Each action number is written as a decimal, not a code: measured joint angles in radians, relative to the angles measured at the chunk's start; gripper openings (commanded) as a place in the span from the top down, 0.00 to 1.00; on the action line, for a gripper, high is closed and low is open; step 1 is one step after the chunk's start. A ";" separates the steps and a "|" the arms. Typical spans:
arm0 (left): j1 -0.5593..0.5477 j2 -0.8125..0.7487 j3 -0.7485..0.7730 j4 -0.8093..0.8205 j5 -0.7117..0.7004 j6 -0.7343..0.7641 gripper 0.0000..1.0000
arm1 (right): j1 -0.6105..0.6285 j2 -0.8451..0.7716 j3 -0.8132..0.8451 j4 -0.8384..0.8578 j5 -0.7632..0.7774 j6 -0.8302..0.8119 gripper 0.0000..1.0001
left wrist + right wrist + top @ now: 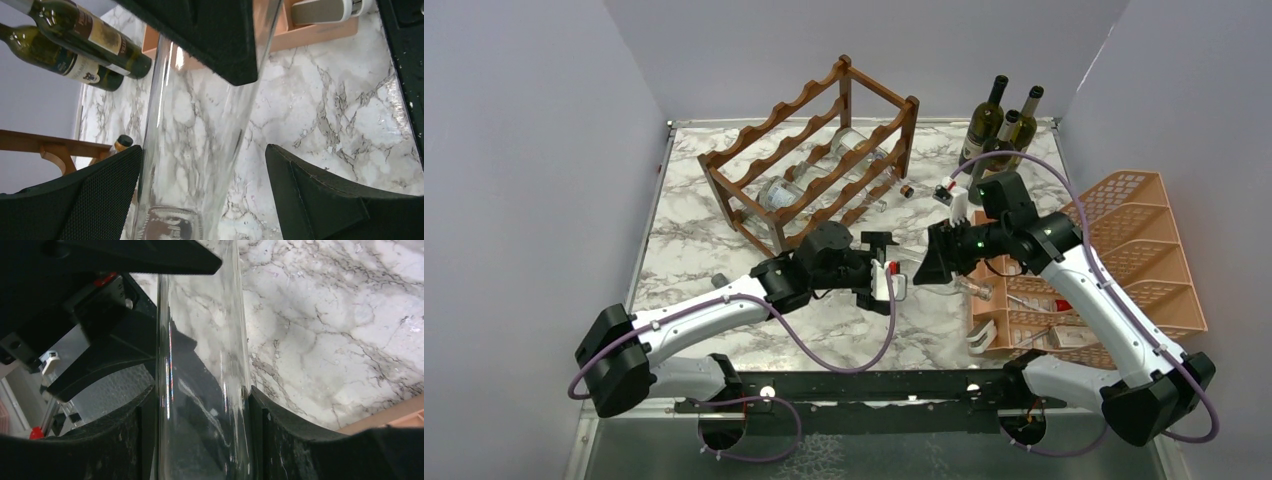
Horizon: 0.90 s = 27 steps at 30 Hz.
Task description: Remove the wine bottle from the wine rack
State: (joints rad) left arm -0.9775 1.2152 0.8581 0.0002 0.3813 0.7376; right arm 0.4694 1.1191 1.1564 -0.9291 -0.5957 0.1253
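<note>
A clear glass wine bottle (916,266) hangs over the marble table between my two arms, in front of the dark wooden wine rack (754,140). My right gripper (936,260) is shut on the bottle (202,335), with both pads pressed against the glass. Around the same bottle (200,120), my left gripper (202,150) stands open: the glass lies beside its left finger (100,195), and a wide gap separates it from the right finger (310,195). Other clear bottles (782,192) lie in the rack.
Three dark green bottles (996,122) stand at the back right. An orange tray organiser (1139,250) fills the right side, close to my right arm. The capped neck of a bottle (906,190) in the rack sticks out at the rack's right. Grey walls enclose the table.
</note>
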 measured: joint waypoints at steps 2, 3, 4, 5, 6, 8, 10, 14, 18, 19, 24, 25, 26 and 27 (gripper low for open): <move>0.000 0.013 -0.014 0.018 -0.017 0.000 0.01 | 0.000 0.000 -0.011 0.000 -0.014 -0.007 0.99; 0.000 0.018 -0.020 0.031 -0.030 0.000 0.01 | 0.000 0.001 -0.018 0.000 -0.021 -0.011 0.99; 0.000 0.021 -0.025 0.043 -0.037 0.000 0.01 | 0.000 0.002 -0.025 0.000 -0.025 -0.014 0.99; 0.000 0.025 -0.027 0.053 -0.043 0.000 0.01 | 0.000 0.003 -0.033 0.000 -0.029 -0.015 0.99; 0.000 0.028 -0.028 0.064 -0.047 -0.001 0.02 | 0.000 0.005 -0.040 0.000 -0.032 -0.017 0.99; 0.000 0.037 -0.029 0.076 -0.054 -0.004 0.05 | 0.000 0.013 -0.051 0.001 -0.040 -0.021 0.99; 0.000 0.047 -0.030 0.082 -0.054 -0.010 0.10 | -0.003 0.022 -0.053 0.002 -0.043 -0.022 0.99; 0.000 0.053 -0.030 0.082 -0.045 -0.026 0.12 | -0.006 0.031 -0.053 0.007 -0.050 -0.022 0.99; 0.000 0.056 -0.030 0.095 -0.011 -0.052 0.08 | -0.006 0.042 -0.053 0.010 -0.070 -0.022 0.99; -0.002 0.059 -0.030 0.102 -0.001 -0.061 0.07 | -0.006 0.047 -0.053 0.010 -0.074 -0.022 0.99; -0.023 0.078 -0.030 0.114 0.037 -0.087 0.08 | -0.006 0.058 -0.058 0.013 -0.086 -0.021 0.99; -0.028 0.082 -0.030 0.114 0.040 -0.087 0.09 | -0.006 0.058 -0.060 0.014 -0.089 -0.021 0.99; -0.033 0.087 -0.030 0.114 0.041 -0.087 0.12 | -0.006 0.058 -0.061 0.016 -0.093 -0.021 0.99; -0.036 0.091 -0.030 0.114 0.042 -0.088 0.14 | -0.006 0.058 -0.062 0.017 -0.097 -0.021 0.99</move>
State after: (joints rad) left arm -1.0138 1.3064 0.8284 0.1143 0.4229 0.6495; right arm 0.4637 1.1770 1.0946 -0.9123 -0.6926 0.1043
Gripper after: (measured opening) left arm 0.919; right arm 0.614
